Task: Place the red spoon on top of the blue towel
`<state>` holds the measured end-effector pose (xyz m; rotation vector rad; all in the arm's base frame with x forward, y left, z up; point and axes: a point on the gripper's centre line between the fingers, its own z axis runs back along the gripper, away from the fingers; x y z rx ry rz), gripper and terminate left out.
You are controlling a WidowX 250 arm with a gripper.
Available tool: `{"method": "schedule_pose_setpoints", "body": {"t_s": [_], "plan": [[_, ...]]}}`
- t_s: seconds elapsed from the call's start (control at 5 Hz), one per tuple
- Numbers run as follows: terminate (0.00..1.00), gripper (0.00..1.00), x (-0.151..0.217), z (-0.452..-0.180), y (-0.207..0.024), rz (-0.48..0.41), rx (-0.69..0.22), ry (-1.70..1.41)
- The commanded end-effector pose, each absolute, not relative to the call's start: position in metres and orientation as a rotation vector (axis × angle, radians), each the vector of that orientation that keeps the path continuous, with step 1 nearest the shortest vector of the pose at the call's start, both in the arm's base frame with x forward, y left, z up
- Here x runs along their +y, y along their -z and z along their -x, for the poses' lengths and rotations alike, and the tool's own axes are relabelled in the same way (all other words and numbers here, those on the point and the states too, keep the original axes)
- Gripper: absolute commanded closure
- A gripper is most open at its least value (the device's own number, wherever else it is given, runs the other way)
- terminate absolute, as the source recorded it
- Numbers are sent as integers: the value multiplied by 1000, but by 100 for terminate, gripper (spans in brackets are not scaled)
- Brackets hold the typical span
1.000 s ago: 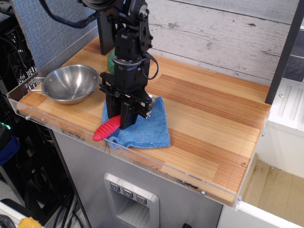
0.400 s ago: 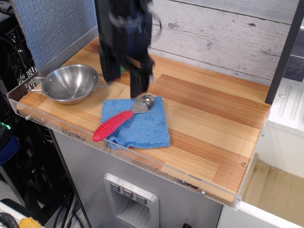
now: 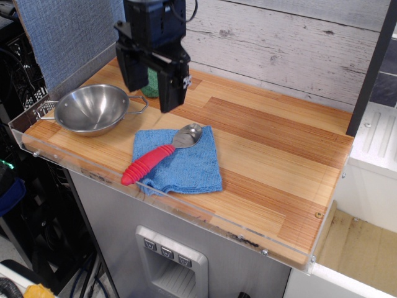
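Note:
The red spoon [image 3: 158, 157] lies across the blue towel [image 3: 186, 166]. Its silver bowl rests on the towel's far edge. Its ribbed red handle runs down-left, with its end sticking out past the towel's left front corner near the counter's front edge. My gripper [image 3: 152, 93] hangs open and empty in the air straight above the towel and the spoon's handle. Its two black fingers [image 3: 172, 88] point down and hold nothing.
A steel bowl with loop handles [image 3: 92, 109] sits at the left of the wooden counter [image 3: 273, 161]. A green object [image 3: 151, 84] is partly hidden behind my gripper. A clear plastic lip [image 3: 186, 208] runs along the front edge. A grey plank wall stands behind.
My gripper has let go of the spoon and risen straight up off the towel. The spoon stays on the towel.

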<state>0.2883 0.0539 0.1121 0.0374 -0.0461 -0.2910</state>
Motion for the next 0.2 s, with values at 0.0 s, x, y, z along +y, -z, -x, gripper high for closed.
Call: {"method": "schedule_pose_setpoints", "body": {"t_s": [0.0], "plan": [[100, 0, 59, -287, -125, -53, -83, 287]]}}
